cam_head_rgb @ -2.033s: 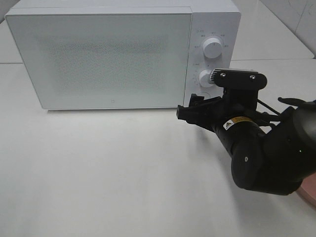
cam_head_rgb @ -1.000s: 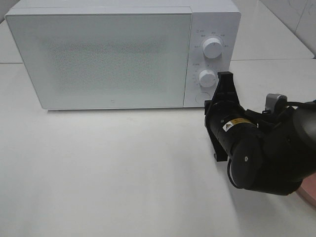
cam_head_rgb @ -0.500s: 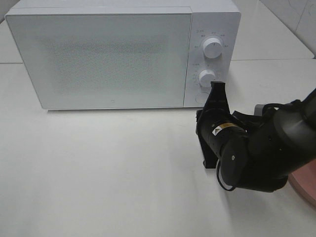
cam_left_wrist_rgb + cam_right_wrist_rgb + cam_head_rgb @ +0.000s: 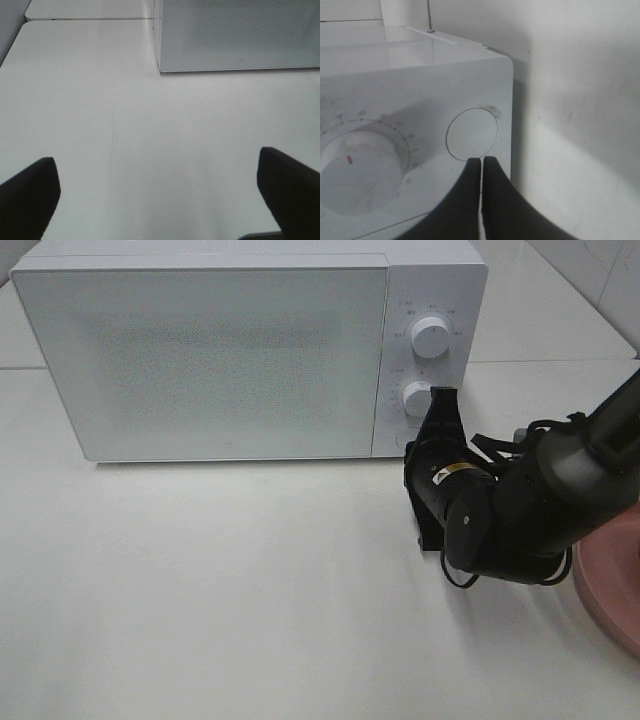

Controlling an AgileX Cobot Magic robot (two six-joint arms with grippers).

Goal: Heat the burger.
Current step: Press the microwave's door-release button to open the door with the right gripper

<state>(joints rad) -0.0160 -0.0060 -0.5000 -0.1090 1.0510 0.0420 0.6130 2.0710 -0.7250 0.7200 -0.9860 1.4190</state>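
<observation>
The burger is out of view. The white microwave (image 4: pixel 230 360) stands at the back of the table with its door closed. My right gripper (image 4: pixel 412 445) is shut with nothing between its fingers. In the right wrist view its tips (image 4: pixel 481 159) sit at the lower rim of the round button (image 4: pixel 472 132), beside the lower dial (image 4: pixel 360 172); whether they touch it I cannot tell. My left gripper (image 4: pixel 155 160) is open and empty over bare table, facing the microwave's left front corner (image 4: pixel 162 65). It does not show in the exterior view.
A flat pink plate (image 4: pixel 612 585) lies at the right edge, partly behind the right arm (image 4: pixel 520 520), and nothing shows on its visible part. The microwave's two dials (image 4: pixel 430 335) are on its right panel. White table (image 4: pixel 200 580) spreads in front of the microwave.
The right arm has shifted left and lowered toward the microwave's control panel, uncovering more of the pink plate. Earlier its gripper rolled onto its side. The gripper stayed shut.
</observation>
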